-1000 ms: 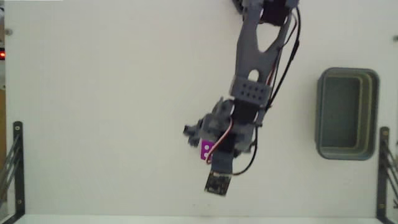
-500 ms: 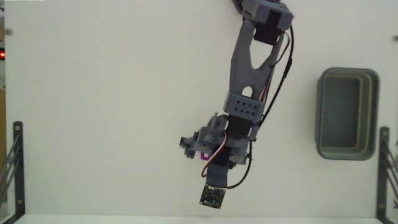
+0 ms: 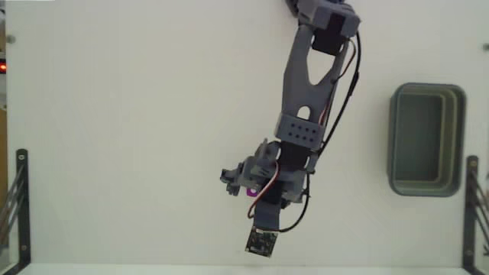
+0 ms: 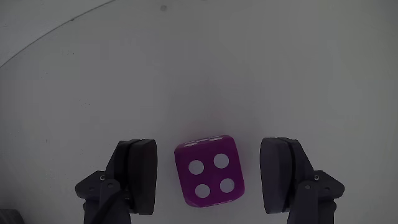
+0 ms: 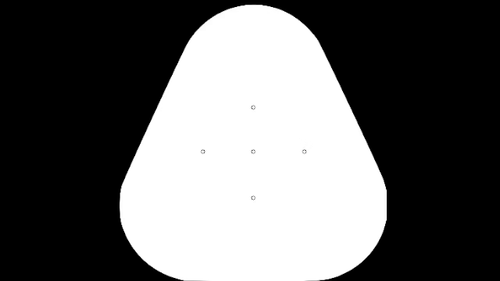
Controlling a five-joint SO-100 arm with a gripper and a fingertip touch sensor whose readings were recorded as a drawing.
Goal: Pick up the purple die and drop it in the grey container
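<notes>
Purple die point(image 4: 208, 169), 4 pips up, sits between gripper point(image 4: 211, 177) fingers, gaps both sides; gripper open, holding nothing.

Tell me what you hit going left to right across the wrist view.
Left finger → purple die → right finger, with a gap on each side of the die; all over the white table.
</notes>
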